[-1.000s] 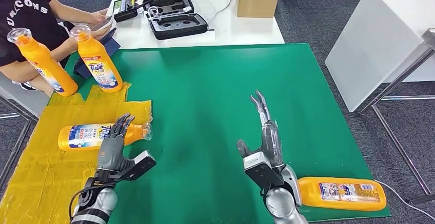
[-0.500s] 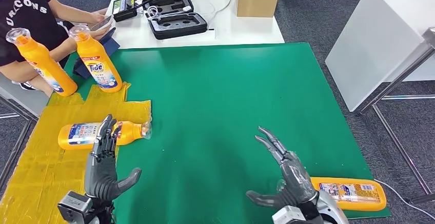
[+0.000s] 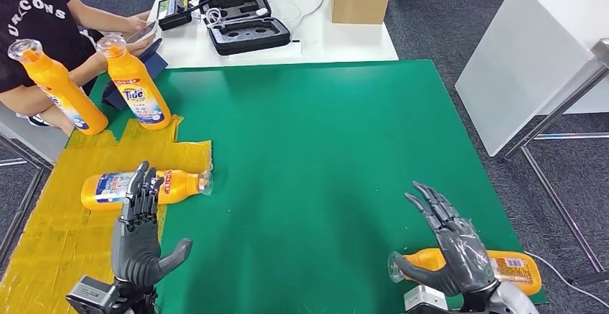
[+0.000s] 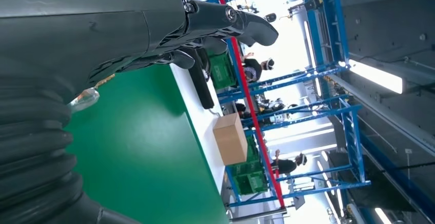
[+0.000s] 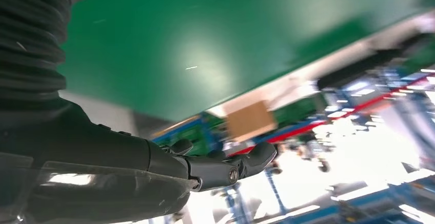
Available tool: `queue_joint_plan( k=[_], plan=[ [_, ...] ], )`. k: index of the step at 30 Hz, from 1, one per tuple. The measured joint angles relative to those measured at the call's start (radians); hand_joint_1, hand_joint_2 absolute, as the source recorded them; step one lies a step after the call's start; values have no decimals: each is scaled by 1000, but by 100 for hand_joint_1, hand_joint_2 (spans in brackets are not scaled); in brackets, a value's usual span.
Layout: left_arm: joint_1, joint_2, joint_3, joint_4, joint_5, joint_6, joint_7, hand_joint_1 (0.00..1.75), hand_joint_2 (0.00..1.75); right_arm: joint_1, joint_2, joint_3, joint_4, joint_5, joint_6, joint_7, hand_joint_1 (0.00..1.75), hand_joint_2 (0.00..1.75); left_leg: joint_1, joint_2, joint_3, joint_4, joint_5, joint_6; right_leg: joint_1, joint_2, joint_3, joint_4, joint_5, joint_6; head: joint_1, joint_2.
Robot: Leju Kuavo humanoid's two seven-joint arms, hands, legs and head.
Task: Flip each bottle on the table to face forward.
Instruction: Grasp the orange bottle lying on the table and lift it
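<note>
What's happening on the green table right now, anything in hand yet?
Nothing is held yet. The left hand hovers open beside the bottle lying on the yellow sheet, and the right hand is open over the bottle lying at the table's near right edge. Two upright bottles stand at the far left, next to a seated person.

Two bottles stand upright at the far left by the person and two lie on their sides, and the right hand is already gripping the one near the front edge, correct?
Not quite. In the head view the right hand is open above the bottle at the front edge, fingers spread, not gripping it. The rest holds: two upright bottles at far left, another lying bottle on the yellow sheet.
</note>
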Motion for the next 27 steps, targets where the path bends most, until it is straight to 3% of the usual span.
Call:
queue_joint_plan(
  k=[6, 12, 27],
  plan=[
    [1, -4, -9, -8, 2, -14, 0, 0, 175, 14, -6, -182, 30, 75, 82, 7, 0, 175, 0, 0, 1, 0, 0, 0, 0, 0, 0, 0, 0, 0, 0, 0],
    [-7, -4, -31, -10, 9, -16, 0, 0, 175, 43, -16, -298, 73, 160, 157, -45, 0, 175, 0, 0, 1, 0, 0, 0, 0, 0, 0, 0, 0, 0, 0, 0],
    [-14, -3, -43, -10, 13, -16, 0, 0, 175, 106, -43, -381, 97, 197, 277, -70, 0, 175, 0, 1, 1, 0, 0, 0, 0, 0, 0, 0, 0, 0, 0, 0]
  ],
)
